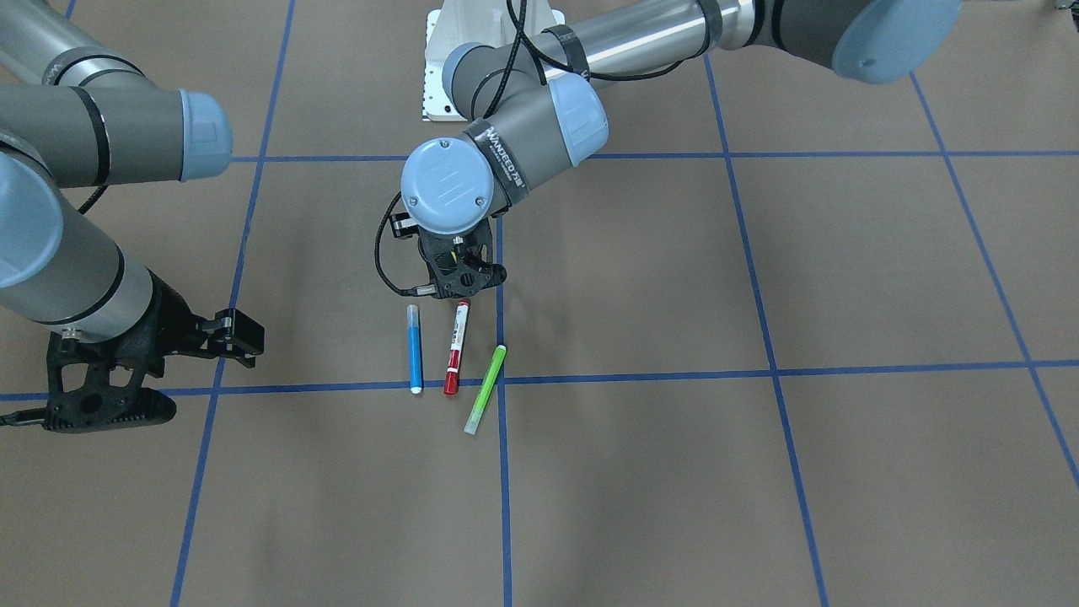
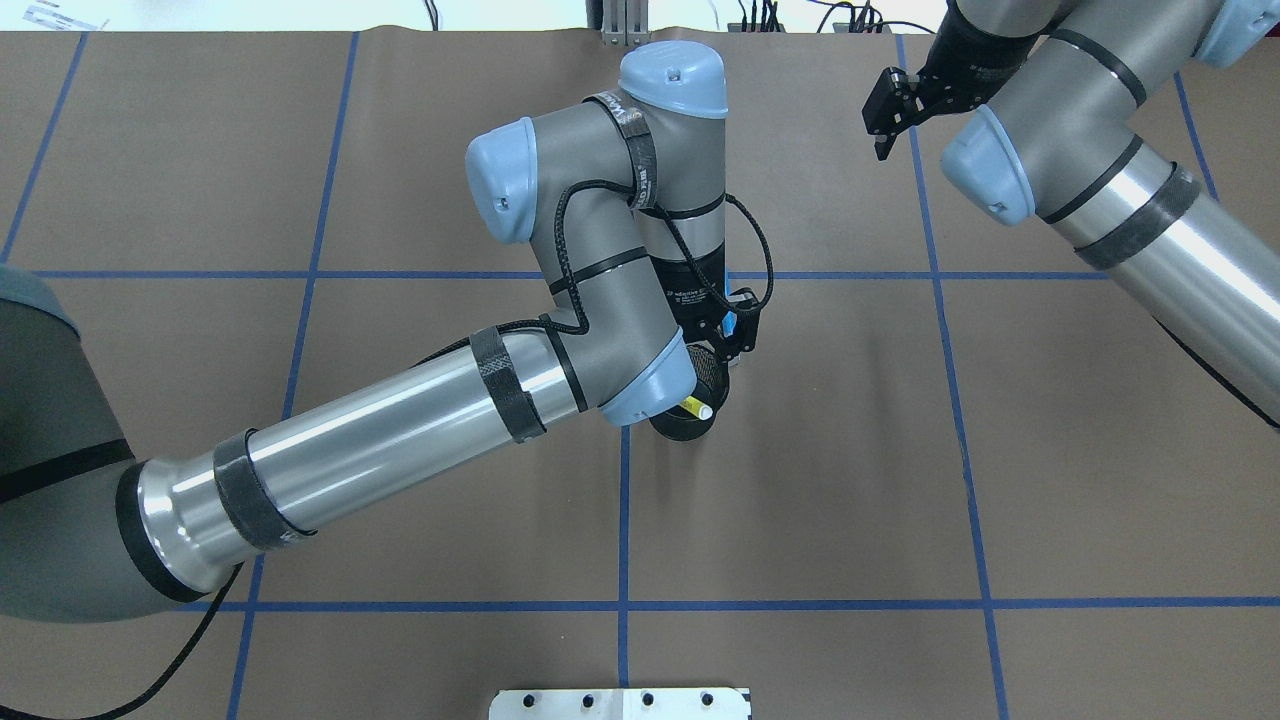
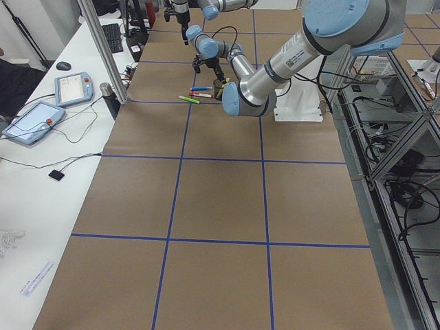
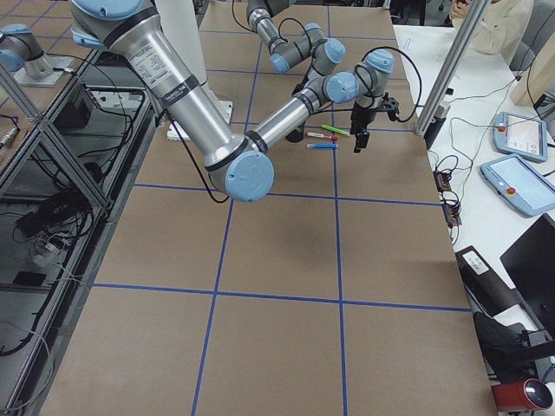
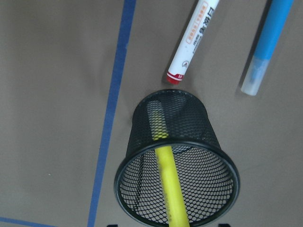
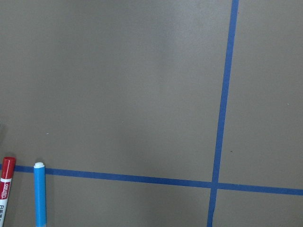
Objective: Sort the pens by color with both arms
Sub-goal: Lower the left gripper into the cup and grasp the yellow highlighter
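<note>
The blue pen (image 1: 414,348), the red-capped pen with a white barrel (image 1: 456,346) and the lime green pen (image 1: 486,389) lie side by side on the brown table. The yellow pen (image 5: 166,182) leans inside a black mesh cup (image 5: 142,118), and its white end pokes out in the overhead view (image 2: 697,409). My left gripper (image 1: 462,282) hangs just above the cup, hiding it in the front view; no fingers show around the yellow pen, so it looks open. My right gripper (image 1: 244,337) is open and empty, above the table some way beside the blue pen.
The white pedestal base (image 1: 438,76) stands behind the pens. Blue tape lines (image 1: 641,376) divide the table into squares. Teach pendants (image 3: 31,122) lie on the side desk beyond the table edge, next to a metal post (image 3: 103,55).
</note>
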Available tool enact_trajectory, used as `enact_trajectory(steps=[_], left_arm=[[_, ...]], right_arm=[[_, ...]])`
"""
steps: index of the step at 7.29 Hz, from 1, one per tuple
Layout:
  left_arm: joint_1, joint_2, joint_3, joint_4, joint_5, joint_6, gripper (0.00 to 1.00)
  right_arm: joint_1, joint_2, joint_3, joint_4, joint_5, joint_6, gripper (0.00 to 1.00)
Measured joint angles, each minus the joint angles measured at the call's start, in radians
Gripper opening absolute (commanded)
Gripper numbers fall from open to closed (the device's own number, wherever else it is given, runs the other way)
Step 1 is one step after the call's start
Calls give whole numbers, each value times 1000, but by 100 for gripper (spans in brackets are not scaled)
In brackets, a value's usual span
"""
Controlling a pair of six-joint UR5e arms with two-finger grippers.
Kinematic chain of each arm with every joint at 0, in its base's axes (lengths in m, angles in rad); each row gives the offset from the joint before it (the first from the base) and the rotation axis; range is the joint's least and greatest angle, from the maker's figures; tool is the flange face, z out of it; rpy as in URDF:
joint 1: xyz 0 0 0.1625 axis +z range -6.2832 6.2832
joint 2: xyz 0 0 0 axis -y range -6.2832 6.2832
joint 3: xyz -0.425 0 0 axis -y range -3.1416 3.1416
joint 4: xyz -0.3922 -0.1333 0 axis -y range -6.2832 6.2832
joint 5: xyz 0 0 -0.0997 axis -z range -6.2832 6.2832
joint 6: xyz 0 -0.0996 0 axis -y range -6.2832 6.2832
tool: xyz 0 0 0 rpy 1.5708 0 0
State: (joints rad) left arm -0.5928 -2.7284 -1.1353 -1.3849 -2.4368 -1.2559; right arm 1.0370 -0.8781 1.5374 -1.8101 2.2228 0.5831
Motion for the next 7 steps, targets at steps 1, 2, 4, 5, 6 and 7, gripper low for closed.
enact_trajectory(steps=[1, 2, 4, 5, 6, 7], left_arm=[[13, 0, 0, 0, 0, -2, 76], [22, 1, 0, 0, -1, -4, 75], [31, 1, -1, 0, -1, -5, 69], [33, 1, -1, 0, -1, -4, 65], [34, 2, -1, 0, -1, -3, 58], [34, 2, -1, 0, -1, -1, 54]], right_arm=[[0, 1, -1, 0, 0, -1, 98], [0, 2, -3, 0, 0, -1, 98], [0, 2, -7, 0, 0, -1, 98], [0, 2, -9, 0, 0, -2, 98], [0, 2, -11, 1, 0, -3, 98], [0, 2, -12, 1, 0, -3, 98]])
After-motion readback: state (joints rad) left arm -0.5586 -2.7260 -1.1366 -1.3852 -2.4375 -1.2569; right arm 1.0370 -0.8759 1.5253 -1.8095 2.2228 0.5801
